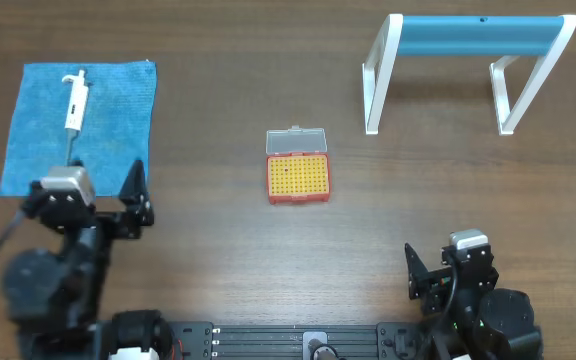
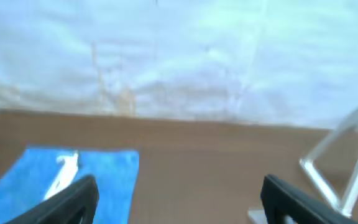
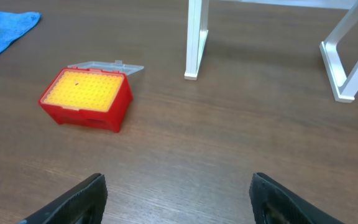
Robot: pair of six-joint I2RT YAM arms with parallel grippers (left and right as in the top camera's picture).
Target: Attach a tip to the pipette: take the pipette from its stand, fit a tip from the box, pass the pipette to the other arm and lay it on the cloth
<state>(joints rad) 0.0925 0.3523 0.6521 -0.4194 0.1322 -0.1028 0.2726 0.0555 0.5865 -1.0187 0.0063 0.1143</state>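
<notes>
Pipette (image 1: 73, 100): lies flat on the cloth, free of both arms, ahead of the left gripper (image 2: 179, 208) and off to the side of its left finger.

Stand (image 1: 473, 35): white frame with a blue bar, beyond the right gripper (image 3: 176, 193) and well apart from it.

Cloth (image 1: 118, 110): blue, spread flat on the table (image 1: 218, 260). Its near corner is close in front of the left fingers (image 2: 73, 199), and the pipette is near the middle of it.

Tip box (image 1: 297, 178): red, with its clear lid hinged back. It sits ahead of the right fingers, towards the left one, and well apart. The yellow rack looks nearly full. One dark spot in the grid may be an empty well, but it is too small to be sure.

Fingers: the left pair is spread wide with nothing between them. The right pair is likewise released and bare, low over the table.

Handling (judgement): the pipette should be light, a stiff plastic body, smooth and a little slippery. The narrow shaft end, which points towards the left fingers, is the delicate part. Whether a tip is seated there cannot be told. Any hold is best taken across the thick white body below the plunger, clear of the shaft. The cloth is soft and may bunch if the fingers drag on it.

Status (judgement): with the pipette resting on the cloth, the task looks complete or nearly so.
</notes>
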